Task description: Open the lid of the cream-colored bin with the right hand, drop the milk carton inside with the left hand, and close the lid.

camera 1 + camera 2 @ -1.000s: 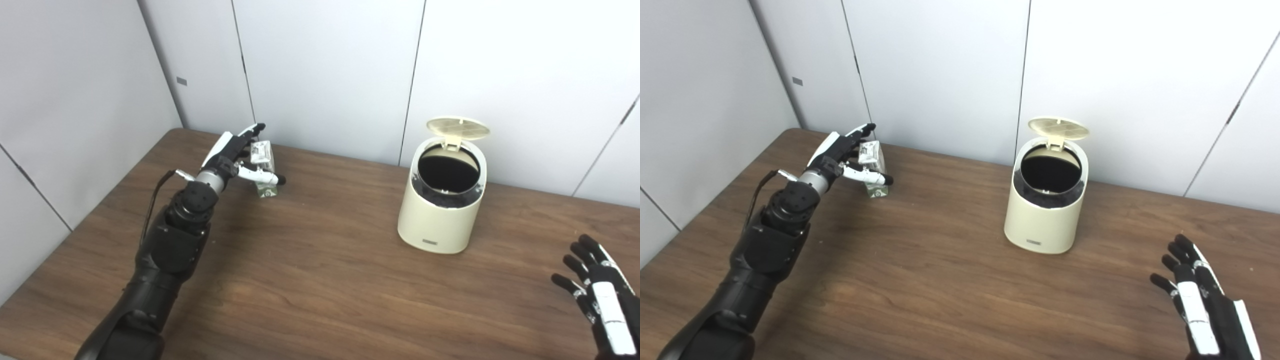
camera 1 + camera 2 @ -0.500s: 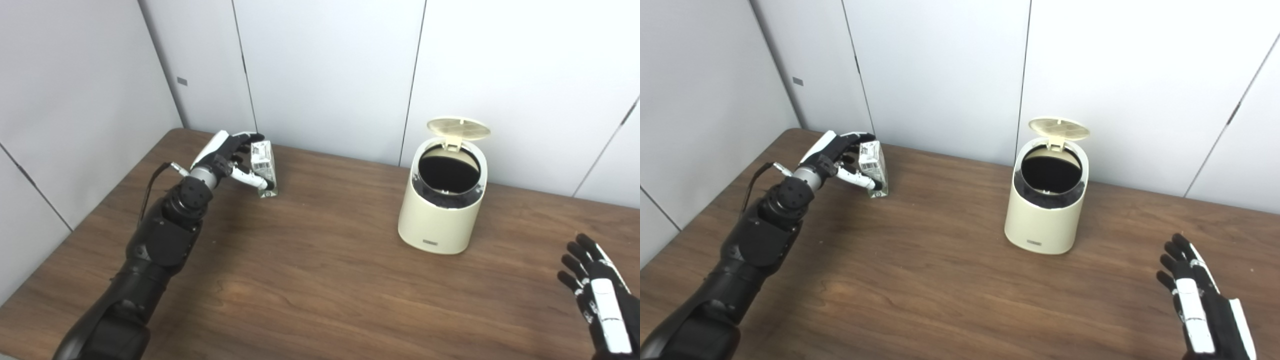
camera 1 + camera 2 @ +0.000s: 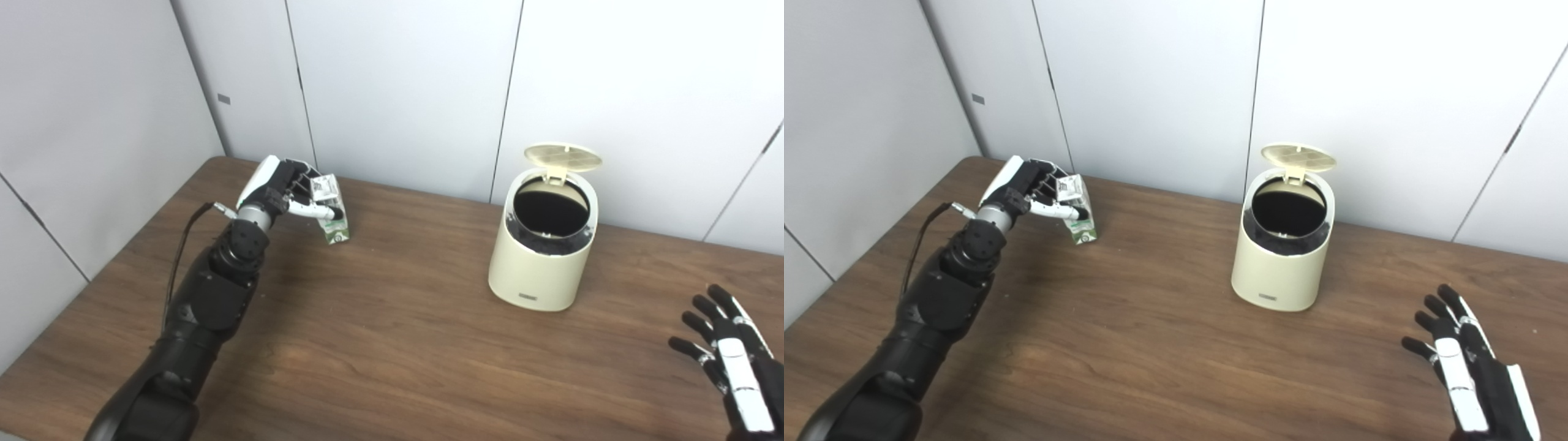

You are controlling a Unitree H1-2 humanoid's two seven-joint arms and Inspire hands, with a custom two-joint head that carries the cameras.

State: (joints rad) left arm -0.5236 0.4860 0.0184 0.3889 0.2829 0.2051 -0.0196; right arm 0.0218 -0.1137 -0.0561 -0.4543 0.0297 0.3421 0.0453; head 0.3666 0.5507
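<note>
The cream-colored bin (image 3: pixel 542 263) stands at the back right of the brown table (image 3: pixel 398 331) with its round lid (image 3: pixel 564 157) flipped up and the dark inside showing. At the back left, a small white and green milk carton (image 3: pixel 331 211) leans tilted, its base touching the table. My left hand (image 3: pixel 278 190) is shut on the carton, fingers wrapped behind it and thumb across its front. My right hand (image 3: pixel 732 364) hangs open at the lower right, fingers spread, well away from the bin.
Grey wall panels (image 3: pixel 398 92) close the table in at the back and on the left. A thin black cable (image 3: pixel 184 245) loops beside my left forearm. Bare wood lies between the carton and the bin.
My left hand's fingers have closed around the carton, which now leans and has shifted slightly right. The right hand has drifted a little at the lower right. The bin lid stays up.
</note>
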